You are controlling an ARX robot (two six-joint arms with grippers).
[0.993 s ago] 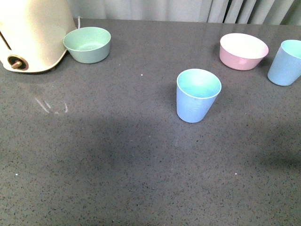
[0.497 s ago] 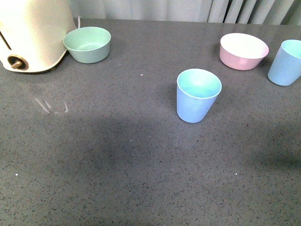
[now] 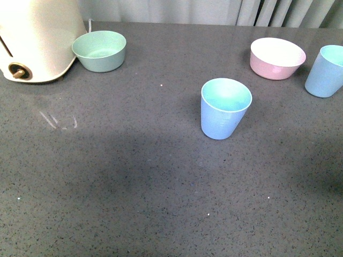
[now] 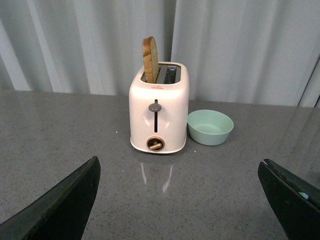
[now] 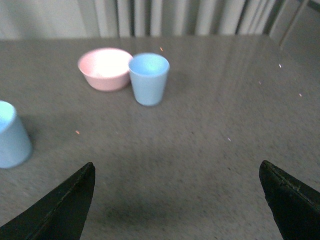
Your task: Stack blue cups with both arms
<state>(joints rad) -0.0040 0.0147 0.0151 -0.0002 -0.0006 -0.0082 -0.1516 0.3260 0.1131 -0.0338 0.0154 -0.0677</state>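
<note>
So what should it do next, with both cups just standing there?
Probably the right gripper, open and empty, should advance toward the blue cup standing beside the pink bowl. That cup sits ahead of it, apart from the other blue cup, and neither is held.

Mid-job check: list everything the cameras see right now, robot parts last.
middle blue cup: 1, light blue, upright, table centre
far blue cup: 1, light blue, upright, far right, beside pink bowl
pink bowl: 1, pink, white inside, far right
green bowl: 1, mint, far left, beside toaster
toaster: 1, cream, far left corner
bread slice: 1, brown, standing in toaster slot
table: 1, dark grey
left gripper: 1, black, open, empty
right gripper: 1, black, open, empty
</note>
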